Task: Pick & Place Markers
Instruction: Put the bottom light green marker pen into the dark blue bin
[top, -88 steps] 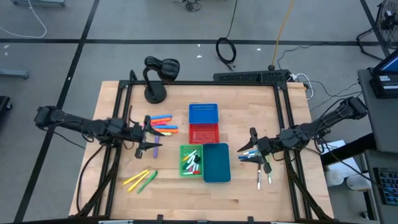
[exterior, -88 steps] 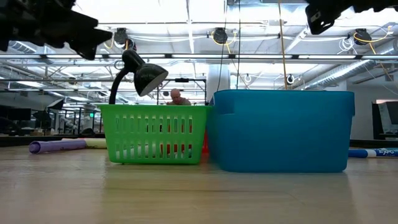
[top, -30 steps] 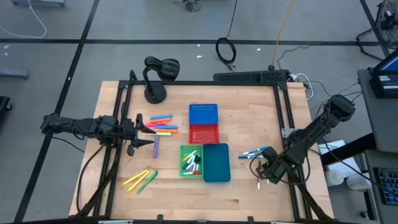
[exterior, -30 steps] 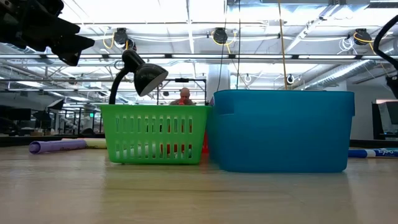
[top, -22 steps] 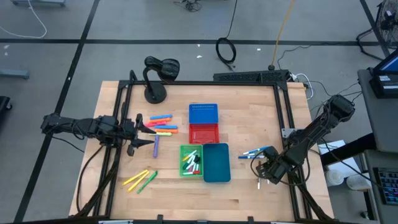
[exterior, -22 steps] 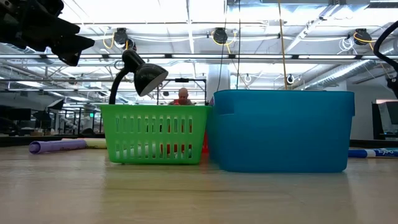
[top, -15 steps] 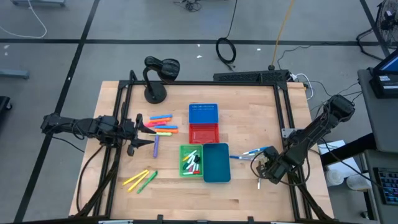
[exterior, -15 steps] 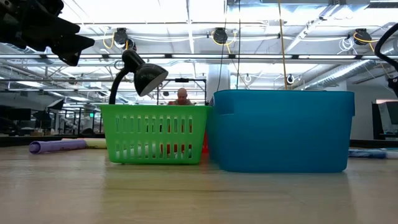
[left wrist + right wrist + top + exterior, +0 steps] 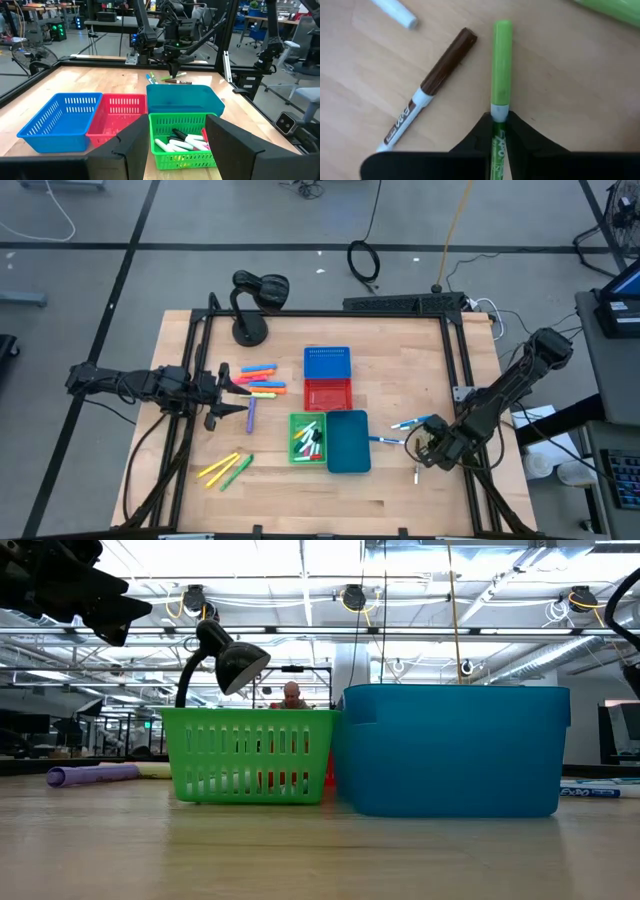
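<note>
My right gripper (image 9: 424, 446) (image 9: 499, 122) stands at the table's right side, right of the teal bin (image 9: 348, 442), shut on a white marker with a green cap (image 9: 502, 60). That marker (image 9: 386, 440) sticks out toward the table's near edge. A brown-capped marker (image 9: 437, 80) lies flat on the wood beside it. More markers lie at the left: an orange, pink and yellow group (image 9: 262, 380), a purple one (image 9: 251, 416), and two yellow ones and a green one (image 9: 226, 470). Several lie in the green bin (image 9: 292, 440). My left gripper (image 9: 238, 396) (image 9: 180, 150) hovers open near the orange group, holding nothing. My right gripper pinches the marker's green label (image 9: 499, 111) just behind the green cap, between its two fingers (image 9: 521, 134). The fingers come from above, pointing steeply down, and lie across the marker. The marker lies about level; whether it is clear of the wood I cannot tell.
A blue bin (image 9: 327, 363) and a red bin (image 9: 327, 393) stand behind the green and teal ones at mid table. Blue-capped markers (image 9: 410, 423) lie just beyond my right gripper, another (image 9: 417, 474) just before it. A black desk lamp (image 9: 250, 305) stands at the far left.
My right gripper has come down, shut and taken hold of the green-capped marker. The marker now sticks out from it toward the table's near edge. My left arm has kept still.
</note>
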Controlling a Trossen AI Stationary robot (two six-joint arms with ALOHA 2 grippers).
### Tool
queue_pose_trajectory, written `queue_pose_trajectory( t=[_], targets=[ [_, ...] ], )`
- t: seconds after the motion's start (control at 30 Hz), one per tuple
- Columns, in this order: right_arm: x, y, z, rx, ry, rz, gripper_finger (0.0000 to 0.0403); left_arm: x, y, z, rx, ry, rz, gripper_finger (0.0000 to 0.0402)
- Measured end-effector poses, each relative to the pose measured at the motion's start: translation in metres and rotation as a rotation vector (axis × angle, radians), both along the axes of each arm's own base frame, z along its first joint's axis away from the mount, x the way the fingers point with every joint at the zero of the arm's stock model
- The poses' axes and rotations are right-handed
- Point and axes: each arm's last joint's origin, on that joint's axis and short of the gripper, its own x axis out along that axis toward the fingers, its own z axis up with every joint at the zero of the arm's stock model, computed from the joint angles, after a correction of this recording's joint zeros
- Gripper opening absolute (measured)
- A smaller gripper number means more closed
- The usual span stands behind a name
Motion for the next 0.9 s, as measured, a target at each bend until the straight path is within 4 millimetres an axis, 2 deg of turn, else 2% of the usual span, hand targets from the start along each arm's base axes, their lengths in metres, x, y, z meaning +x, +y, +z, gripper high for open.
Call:
queue_pose_trajectory(
  t=[0.2, 0.37, 0.5, 0.67, 0.9],
  targets=[
    [-0.001, 0.001, 0.021, 0.061, -0.125, 0.076, 0.0017, 0.000, 0.000, 0.000, 0.000, 0.000, 0.000, 0.0198],
    [-0.005, 0.001, 0.028, 0.082, -0.189, 0.112, 0.0017, 0.000, 0.000, 0.000, 0.000, -0.003, 0.001, 0.0198],
    [0.000, 0.006, 0.033, 0.134, -0.272, 0.162, 0.0017, 0.000, 0.000, 0.000, 0.000, -0.003, 0.001, 0.0198],
    [0.013, 0.018, 0.044, 0.168, -0.522, 0.326, 0.0017, 0.000, 0.000, 0.000, 0.000, 0.000, 0.001, 0.0198],
    [0.027, 0.028, 0.061, 0.069, -0.851, 0.504, 0.0017, 0.000, 0.000, 0.000, 0.000, 0.000, 0.001, 0.0198]
  ],
)
